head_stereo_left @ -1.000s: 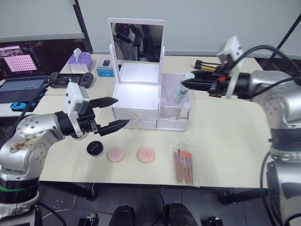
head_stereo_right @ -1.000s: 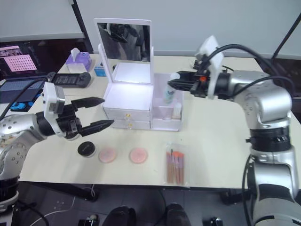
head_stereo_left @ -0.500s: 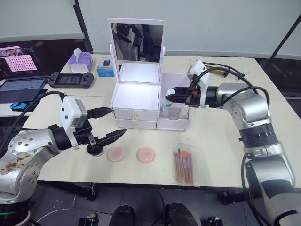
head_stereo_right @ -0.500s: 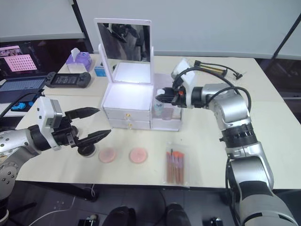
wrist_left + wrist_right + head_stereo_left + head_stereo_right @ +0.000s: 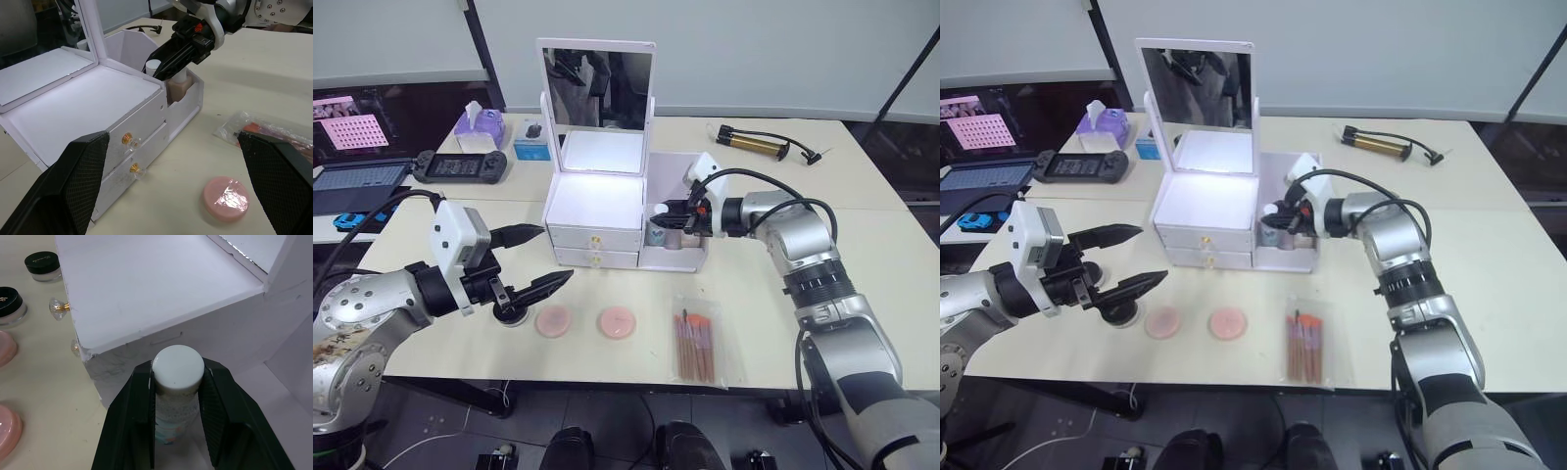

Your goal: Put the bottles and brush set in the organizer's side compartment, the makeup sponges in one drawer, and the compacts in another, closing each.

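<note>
Nothing here reads clearly. The black jar lid (image 5: 8, 295) carries pale script too small to make out. The bottle (image 5: 177, 396) shows only a speckled pattern.

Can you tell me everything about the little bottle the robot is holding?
The bottle is small, with a round white cap over a speckled, pale body with a bit of blue. It stands upright, low inside the white organizer's side compartment, beside the drawers. The right gripper is shut on it, one black finger on each side just under the cap.
</note>
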Action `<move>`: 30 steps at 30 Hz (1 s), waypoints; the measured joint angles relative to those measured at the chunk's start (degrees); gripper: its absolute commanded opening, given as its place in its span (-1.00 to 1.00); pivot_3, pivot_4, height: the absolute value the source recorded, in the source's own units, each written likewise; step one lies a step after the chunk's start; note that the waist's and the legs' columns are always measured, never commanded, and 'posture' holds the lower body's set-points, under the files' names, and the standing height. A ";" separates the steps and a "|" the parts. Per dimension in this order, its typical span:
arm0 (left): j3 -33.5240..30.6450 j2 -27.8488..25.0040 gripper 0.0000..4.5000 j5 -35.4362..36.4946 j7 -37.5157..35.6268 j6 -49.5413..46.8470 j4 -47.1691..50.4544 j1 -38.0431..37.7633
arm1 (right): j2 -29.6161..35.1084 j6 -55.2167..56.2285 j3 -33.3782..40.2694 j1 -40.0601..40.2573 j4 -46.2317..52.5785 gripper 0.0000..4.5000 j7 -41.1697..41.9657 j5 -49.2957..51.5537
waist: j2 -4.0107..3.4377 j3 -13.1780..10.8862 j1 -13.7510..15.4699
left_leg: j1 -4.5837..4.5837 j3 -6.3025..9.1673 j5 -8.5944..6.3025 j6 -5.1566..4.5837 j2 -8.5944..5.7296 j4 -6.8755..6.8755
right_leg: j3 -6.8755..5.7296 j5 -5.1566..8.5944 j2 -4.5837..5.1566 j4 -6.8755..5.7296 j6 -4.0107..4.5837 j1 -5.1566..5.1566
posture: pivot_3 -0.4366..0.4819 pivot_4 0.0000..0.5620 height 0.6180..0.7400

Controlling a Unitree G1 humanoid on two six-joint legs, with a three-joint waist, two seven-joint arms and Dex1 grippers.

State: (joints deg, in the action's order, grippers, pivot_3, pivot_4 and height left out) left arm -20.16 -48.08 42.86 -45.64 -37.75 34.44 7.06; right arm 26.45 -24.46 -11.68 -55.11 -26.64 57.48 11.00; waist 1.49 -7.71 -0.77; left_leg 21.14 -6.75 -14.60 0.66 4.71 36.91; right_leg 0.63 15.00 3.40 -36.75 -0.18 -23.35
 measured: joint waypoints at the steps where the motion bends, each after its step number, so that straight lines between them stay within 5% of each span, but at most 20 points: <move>1: 0.00 -0.05 1.00 0.01 -0.01 0.00 -0.01 0.04 | 0.00 0.25 0.00 0.00 0.00 -0.28 0.01 -0.29 | 0.00 0.00 0.01 | 0.00 0.00 0.00 0.00 0.00 0.00 | 0.00 0.00 0.00 0.00 0.00 0.00 | -0.05 -0.47 0.76; 10: 0.38 -1.03 1.00 0.00 -0.22 0.09 -0.66 1.73 | 0.47 -2.03 0.89 0.85 0.52 0.99 0.77 -0.47 | 0.00 0.00 -0.02 | 0.01 -0.01 0.00 0.00 0.00 0.00 | 0.00 0.00 0.00 0.00 0.01 -0.01 | -0.05 -0.47 0.76; 20: 0.28 -1.23 1.00 -0.16 -2.51 1.37 -5.73 3.51 | 3.96 -11.46 9.52 1.68 7.31 0.99 3.04 8.44 | 0.00 -0.01 0.06 | 0.02 -0.01 0.00 0.00 0.00 -0.02 | 0.00 0.00 0.00 0.01 0.01 -0.03 | -0.05 -0.47 0.76; 30: -15.82 -4.78 1.00 -7.05 -8.48 10.48 -31.25 -6.21 | 19.06 -7.61 20.43 9.76 3.43 0.99 3.46 10.05 | -0.01 -0.01 -0.06 | 0.00 -0.09 -0.01 -0.01 0.00 -0.08 | -0.01 0.05 0.03 0.04 0.07 -0.11 | -0.05 -0.47 0.76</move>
State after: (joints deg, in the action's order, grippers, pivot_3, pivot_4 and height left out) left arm -35.98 -52.86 35.81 -54.12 -27.27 3.18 0.85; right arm 45.50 -32.07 8.75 -45.35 -23.21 60.93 21.06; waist 1.49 -7.72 -0.83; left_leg 21.13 -6.84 -14.61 0.65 4.71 36.82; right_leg 0.62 15.05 3.43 -36.70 -0.11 -23.46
